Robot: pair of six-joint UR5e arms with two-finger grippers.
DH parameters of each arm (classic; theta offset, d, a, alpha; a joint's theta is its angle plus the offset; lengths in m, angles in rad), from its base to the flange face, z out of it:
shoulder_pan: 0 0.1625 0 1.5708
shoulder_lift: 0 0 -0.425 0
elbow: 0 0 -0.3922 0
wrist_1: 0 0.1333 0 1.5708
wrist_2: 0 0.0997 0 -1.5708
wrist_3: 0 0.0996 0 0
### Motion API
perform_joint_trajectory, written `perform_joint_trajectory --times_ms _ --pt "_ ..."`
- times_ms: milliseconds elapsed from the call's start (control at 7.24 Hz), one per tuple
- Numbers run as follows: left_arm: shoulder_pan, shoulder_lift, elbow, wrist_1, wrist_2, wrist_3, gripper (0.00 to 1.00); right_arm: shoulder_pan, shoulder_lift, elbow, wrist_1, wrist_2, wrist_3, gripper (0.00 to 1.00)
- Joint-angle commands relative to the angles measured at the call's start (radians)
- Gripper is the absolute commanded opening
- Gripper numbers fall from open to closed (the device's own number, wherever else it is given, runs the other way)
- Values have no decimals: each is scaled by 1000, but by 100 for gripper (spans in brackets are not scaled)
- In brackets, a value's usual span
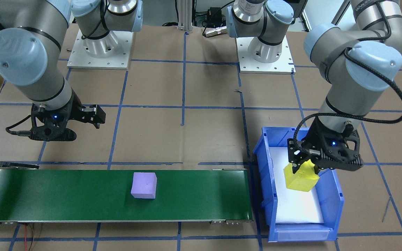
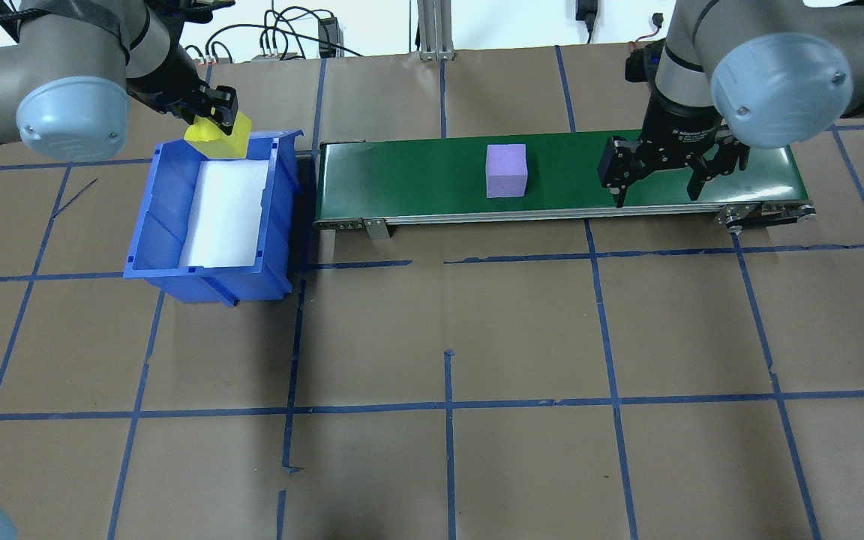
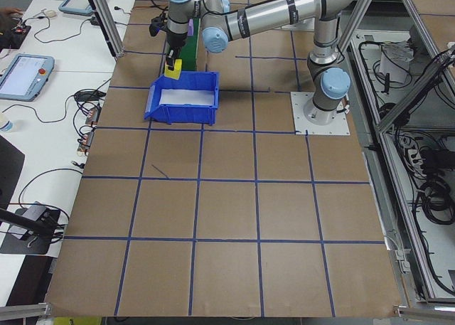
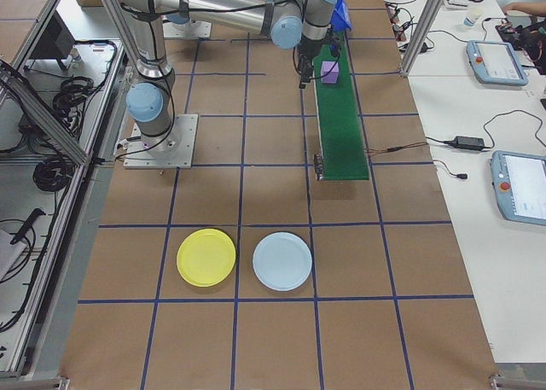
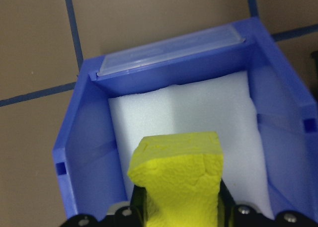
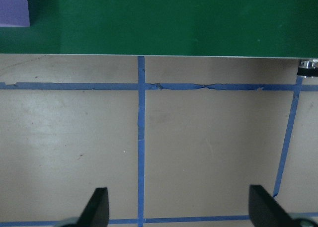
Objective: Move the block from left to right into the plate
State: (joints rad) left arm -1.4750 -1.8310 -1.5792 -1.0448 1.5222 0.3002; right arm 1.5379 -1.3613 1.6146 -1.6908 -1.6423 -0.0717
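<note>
The yellow block (image 1: 300, 178) is a soft foam cube with rough, crumpled faces, pinched in at the sides where it is gripped; it hangs above the white foam pad lining the blue bin (image 1: 339, 205), not touching the pad. The left gripper (image 1: 304, 169) has its jaws closed on this block, pointing straight down from a wrist bent over the bin, with a black cable looping round the forearm. A second block, the purple block (image 2: 506, 170), is a clean-edged cube sitting near the middle of the green conveyor belt (image 2: 417, 176), which lies just beside the bin on the worktop (image 2: 447, 322). The right gripper (image 2: 655, 186) hangs over the worktop beside the belt, on the robot's side, well apart from the purple block, with its jaws spread wide and holding nothing; its wrist view looks down past the belt's edge onto brown paper crossed by blue tape lines. The yellow plate (image 4: 206, 257) is round and shallow with a low rim and lies far out on the robot's right side of the worktop, just beside a pale blue plate (image 4: 282, 261) of the same shape; both are bare. White lettering on the right gripper's body is too small to read.
</note>
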Motion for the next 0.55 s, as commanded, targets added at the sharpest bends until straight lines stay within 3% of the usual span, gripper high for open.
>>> perform_joint_trajectory --times_ms 0,414 --pt "-66 -28 -15 18 -54 -133 28 -56 53 -12 -41 -4 -198 100" --pt "-164 -164 -15 205 -88 -285 28 -189 118 -82 -70 1 -618 99"
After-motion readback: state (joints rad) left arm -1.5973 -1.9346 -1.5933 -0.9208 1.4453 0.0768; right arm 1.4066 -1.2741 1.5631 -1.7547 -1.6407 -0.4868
